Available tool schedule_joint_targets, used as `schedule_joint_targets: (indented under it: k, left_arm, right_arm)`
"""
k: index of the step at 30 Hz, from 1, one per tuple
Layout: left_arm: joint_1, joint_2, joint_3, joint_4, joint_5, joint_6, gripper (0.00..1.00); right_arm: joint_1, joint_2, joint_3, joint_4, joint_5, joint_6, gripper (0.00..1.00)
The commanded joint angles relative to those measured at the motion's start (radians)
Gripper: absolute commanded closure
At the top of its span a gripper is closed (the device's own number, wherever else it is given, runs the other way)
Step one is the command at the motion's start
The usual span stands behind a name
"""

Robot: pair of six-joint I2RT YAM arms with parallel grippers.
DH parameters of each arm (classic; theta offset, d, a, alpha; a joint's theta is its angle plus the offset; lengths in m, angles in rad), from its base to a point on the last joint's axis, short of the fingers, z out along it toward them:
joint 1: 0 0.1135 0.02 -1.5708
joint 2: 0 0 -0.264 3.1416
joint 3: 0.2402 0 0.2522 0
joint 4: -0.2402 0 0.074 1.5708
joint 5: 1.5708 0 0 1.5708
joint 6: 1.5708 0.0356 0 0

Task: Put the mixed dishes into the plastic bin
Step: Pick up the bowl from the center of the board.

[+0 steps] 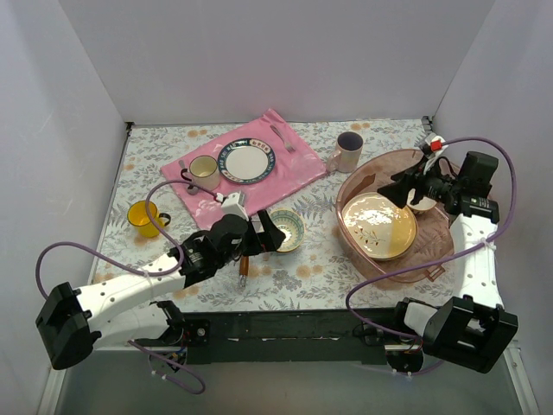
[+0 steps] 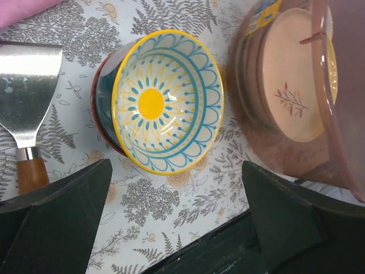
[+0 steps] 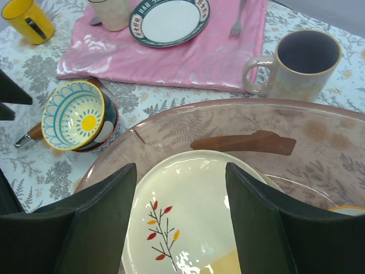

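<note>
the bin [image 1: 432, 252] sits at the right with a cream plate [image 1: 378, 226] flat inside; my right gripper [image 1: 397, 188] hangs over it, jaws apart and empty. my left gripper [image 1: 268, 233], jaws wide, faces the tilted blue-and-yellow bowl [image 1: 287, 229] on the table [image 1: 328, 278], lined up to grab it, i'd judge.

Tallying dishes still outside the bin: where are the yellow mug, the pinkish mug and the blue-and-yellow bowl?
yellow mug [image 1: 143, 216], top external view, its open top.
pinkish mug [image 3: 305, 85], right wrist view, its outer wall.
blue-and-yellow bowl [image 2: 153, 104], left wrist view, the yellow centre inside.
</note>
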Motion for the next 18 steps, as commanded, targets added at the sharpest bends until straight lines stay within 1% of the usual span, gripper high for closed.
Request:
schedule_joint_targets:
  k: [1, 3, 4, 7, 8, 10, 11, 15, 17, 18]
  left_arm:
    - [0.02, 0.059, 0.079, -0.066, -0.068, -0.009, 0.02]
    - [0.032, 0.089, 0.098, -0.074, -0.061, -0.008, 0.03]
    - [0.037, 0.116, 0.104, -0.077, -0.055, -0.005, 0.08]
    - [0.054, 0.162, 0.142, -0.094, -0.047, 0.003, 0.15]
    - [0.057, 0.193, 0.156, -0.111, -0.047, 0.009, 0.19]
    - [0.063, 0.225, 0.193, -0.129, -0.053, 0.023, 0.25]
    - [0.063, 0.259, 0.21, -0.161, -0.061, 0.029, 0.3]
    - [0.063, 0.323, 0.28, -0.236, -0.091, 0.044, 0.44]
    - [0.063, 0.34, 0.305, -0.261, -0.099, 0.052, 0.48]
    - [0.063, 0.354, 0.313, -0.27, -0.1, 0.059, 0.51]
  right_arm:
    - [-0.002, -0.024, -0.03, 0.014, -0.09, -0.006, 0.28]
    - [-0.002, -0.033, -0.039, 0.021, -0.098, 0.0, 0.28]
    - [-0.002, -0.035, -0.045, 0.026, -0.103, 0.0, 0.28]
    - [-0.002, -0.043, -0.054, 0.031, -0.107, 0.003, 0.28]
    - [-0.002, -0.044, -0.056, 0.034, -0.107, 0.003, 0.28]
    - [-0.001, -0.044, -0.059, 0.038, -0.112, 0.006, 0.28]
    - [-0.001, -0.046, -0.063, 0.04, -0.112, 0.008, 0.28]
    - [-0.002, -0.05, -0.07, 0.047, -0.112, 0.011, 0.28]
    - [-0.001, -0.052, -0.073, 0.047, -0.113, 0.011, 0.28]
    - [-0.002, -0.052, -0.071, 0.049, -0.113, 0.011, 0.28]
